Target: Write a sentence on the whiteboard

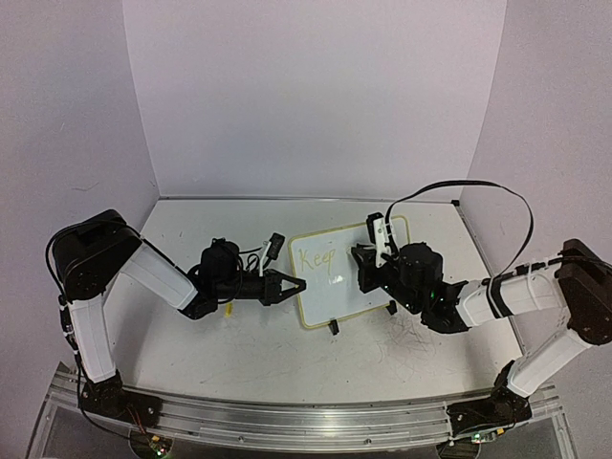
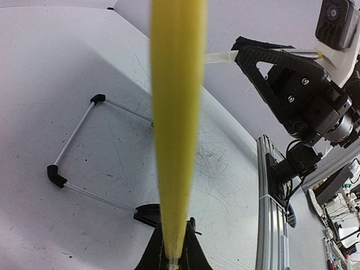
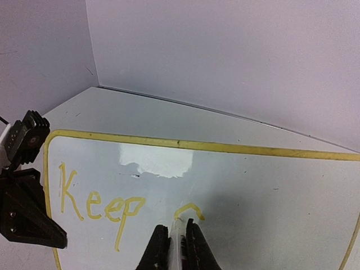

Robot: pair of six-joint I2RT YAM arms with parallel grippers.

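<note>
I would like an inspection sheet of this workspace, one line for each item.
surface: white tabletop, scuffed and scribbled.
job's things: whiteboard on black feet; sentence reads only "Keep", next stroke begun.
clutter: small yellow bit under the left arm, unidentifiable.
grippers: left gripper shut on the whiteboard's edge; right gripper shut on a marker, tip at the board.
cables: black cable loops above the right arm.
surroundings: pale walls; metal rail at the near edge.
</note>
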